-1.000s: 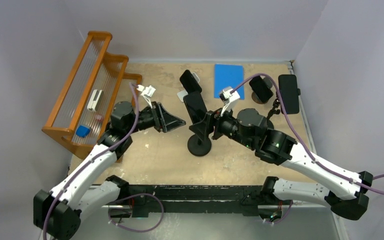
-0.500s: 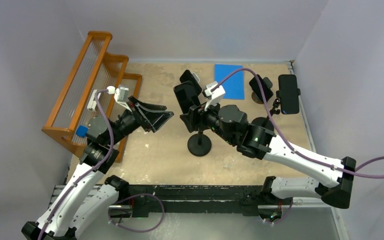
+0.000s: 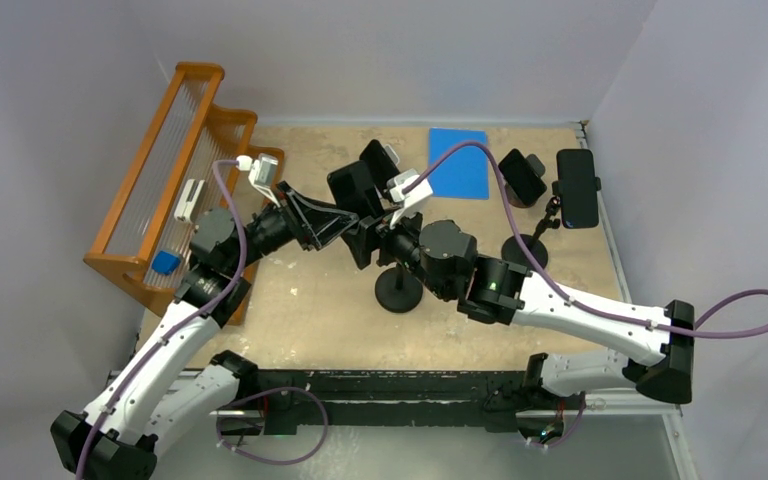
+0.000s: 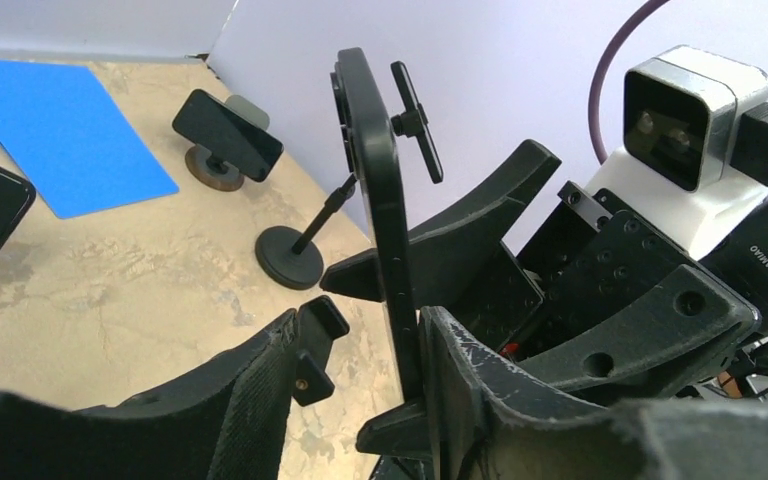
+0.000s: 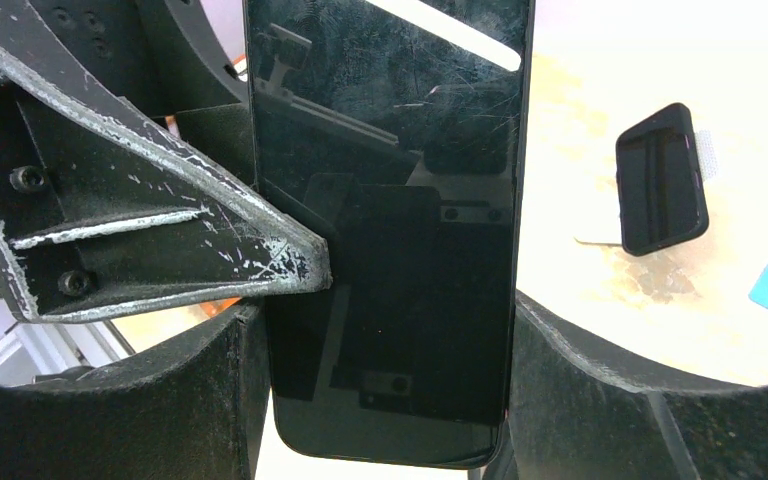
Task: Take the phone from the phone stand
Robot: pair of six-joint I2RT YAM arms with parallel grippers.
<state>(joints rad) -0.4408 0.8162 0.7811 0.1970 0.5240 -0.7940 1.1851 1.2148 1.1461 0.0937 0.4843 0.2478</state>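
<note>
right jaws: clenched on phone (image 5: 390,230) | left jaws: closing, apparently straddling phone

Orange rack (image 3: 200,72) holds what looks like a blue block (image 3: 165,262); blue mat (image 3: 460,170) well apart.

**Soft, even light above; close parts blurred at the wrists**

From above, the light is diffuse and even, with a faint lilac cast on the walls (image 3: 410,60). Shadows on the desk (image 3: 310,320) are soft and short, lying under the right arm (image 3: 560,310) and the phone stand (image 3: 399,291). The near strip is dimmer. That view is sharp, and the walls splay outward at the edges.

In the left wrist view, the fingers (image 4: 230,410) of the left claw (image 4: 370,340) are out of focus, while the far blue mat (image 4: 60,130) is crisp.

In the right wrist view, the glass of the phone (image 5: 390,230) mirrors dark shapes and carries a white streak of glare at its top. The desk to the right is washed out.
</note>
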